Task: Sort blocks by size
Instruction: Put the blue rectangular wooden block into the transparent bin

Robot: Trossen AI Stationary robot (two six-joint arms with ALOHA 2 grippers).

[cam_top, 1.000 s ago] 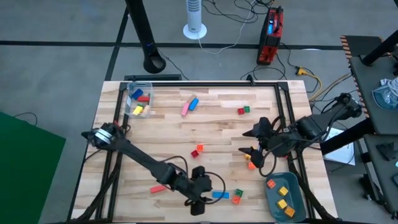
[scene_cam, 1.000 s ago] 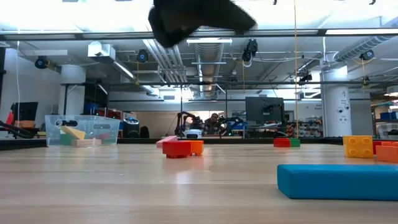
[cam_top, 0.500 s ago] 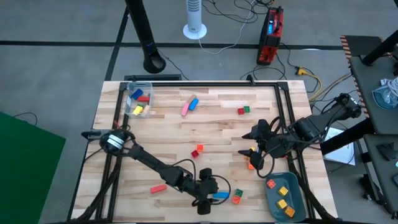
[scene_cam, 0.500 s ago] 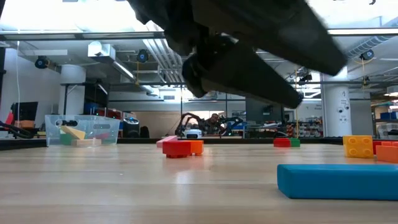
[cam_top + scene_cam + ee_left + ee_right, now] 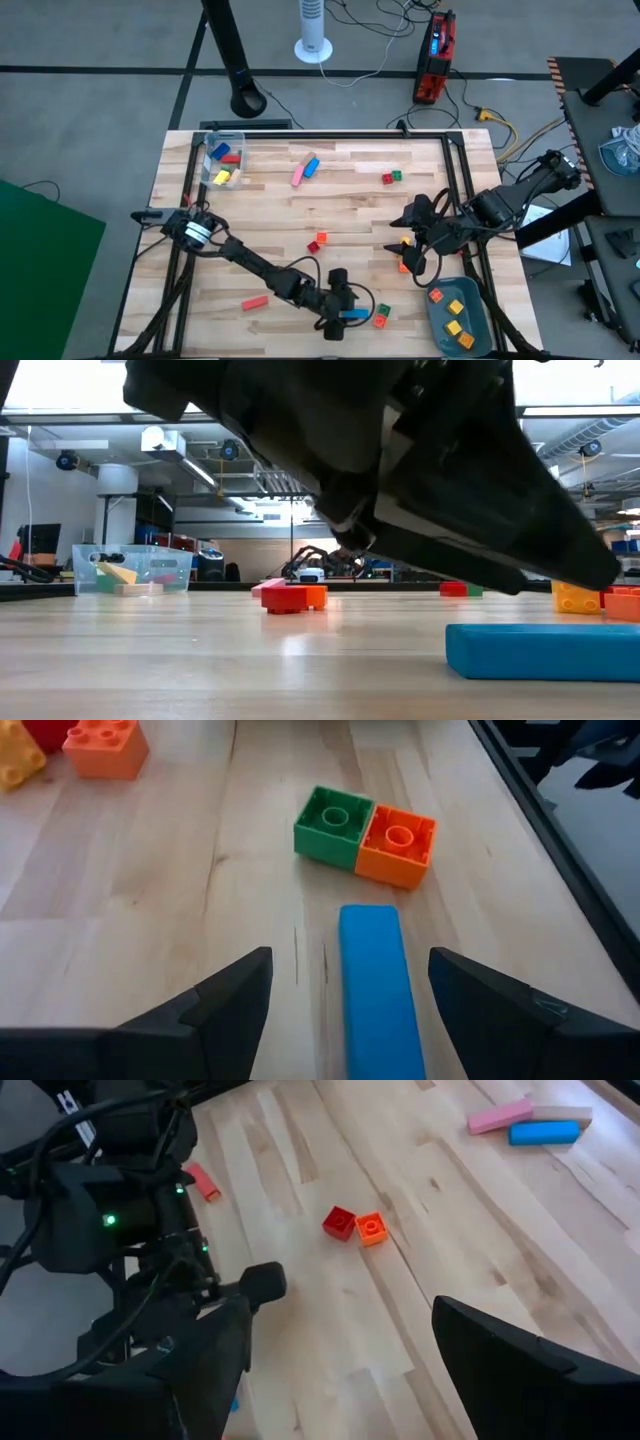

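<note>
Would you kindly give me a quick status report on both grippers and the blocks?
Left gripper open, straddling blue bar at front edge. Right gripper open, hovering mid-right, empty. Green and orange cubes just beyond the bar; path clear.

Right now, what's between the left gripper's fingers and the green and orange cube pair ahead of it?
In the left wrist view, the long blue bar lies between the open left gripper and the green cube joined to the orange cube.

The light wooden table (image 5: 270,210) carries scattered blocks — a pink bar (image 5: 298,175) and blue bar (image 5: 311,166) far, a red-and-green pair (image 5: 390,178) right of them. A clear box (image 5: 222,160) sits far left, a grey-blue tray (image 5: 457,315) near right — and a red bar (image 5: 254,302) and blue bar (image 5: 354,314) lie near.
</note>
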